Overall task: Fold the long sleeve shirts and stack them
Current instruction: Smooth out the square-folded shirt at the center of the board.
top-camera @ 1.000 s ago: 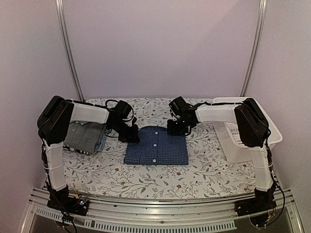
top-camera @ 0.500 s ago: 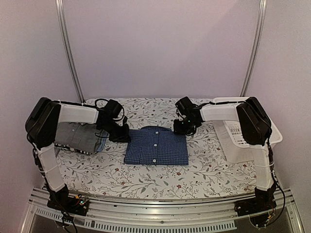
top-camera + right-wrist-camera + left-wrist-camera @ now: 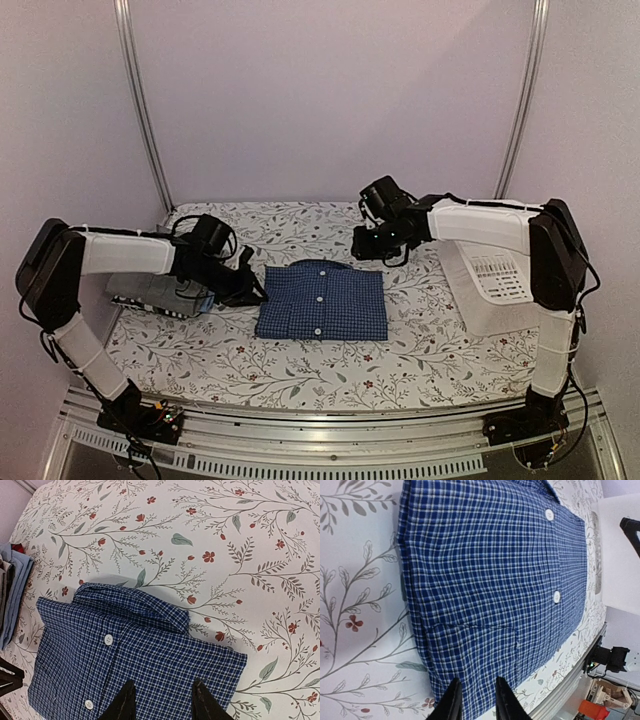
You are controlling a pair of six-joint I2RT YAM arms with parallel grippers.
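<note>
- The dark blue checked button-up shirt [image 3: 322, 303] lies folded in a rectangle, collar showing, mid-frame on the flowered bench [image 3: 300, 365].
- My left pincer [image 3: 477, 682] is released at the shirt's left edge. My right pincer [image 3: 162, 682] hangs released over its collar end. Both are empty.
- I judge the folding done and the stacking next.
- That calls for gripping both edges and carrying the shirt, unspoiled, onto the grey and light blue folded pile [image 3: 160, 293] at frame left.

left gripper [image 3: 476, 692], right gripper [image 3: 162, 695]: jaws slightly apart

A white plastic basket [image 3: 495, 300] sits at the right edge of the floral tablecloth [image 3: 320, 370]; 2 metal poles [image 3: 141, 100] rise behind.
</note>
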